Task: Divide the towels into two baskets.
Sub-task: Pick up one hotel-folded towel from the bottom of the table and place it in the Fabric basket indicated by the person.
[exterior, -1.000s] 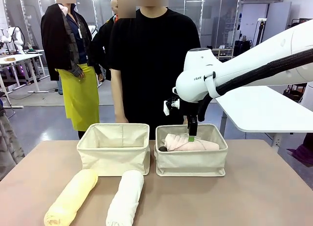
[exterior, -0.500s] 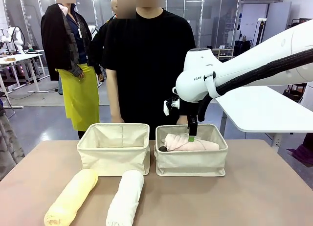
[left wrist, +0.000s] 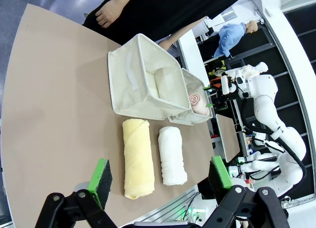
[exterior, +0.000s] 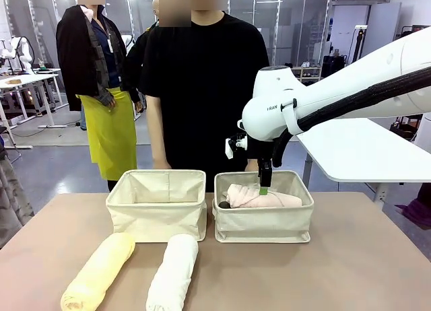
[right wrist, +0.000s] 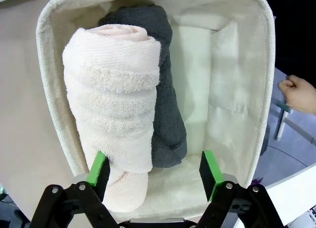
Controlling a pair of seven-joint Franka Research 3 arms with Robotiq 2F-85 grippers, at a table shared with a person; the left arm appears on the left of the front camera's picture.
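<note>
The cream-pink towel [exterior: 262, 198] lies in the right basket [exterior: 264, 222], beside and partly over the dark grey towel [right wrist: 165, 109]. My right gripper [right wrist: 154, 170] hangs open just above that basket, fingers either side of the towels' near ends, gripping nothing. The left basket [exterior: 157, 206] stands beside it with nothing showing inside. On the table in front lie the pale yellow towel [exterior: 98, 270] and the white towel [exterior: 174, 274], side by side. My left gripper [left wrist: 160, 178] is open, high above the table's edge, looking down on the yellow towel [left wrist: 135, 156] and white towel [left wrist: 172, 155].
A person in black [exterior: 205, 89] stands at the far side behind the baskets, one hand [right wrist: 299, 94] near the right basket's far wall. The tan table [exterior: 350, 270] has free room right of the baskets. A white side table [exterior: 363, 149] stands at the right.
</note>
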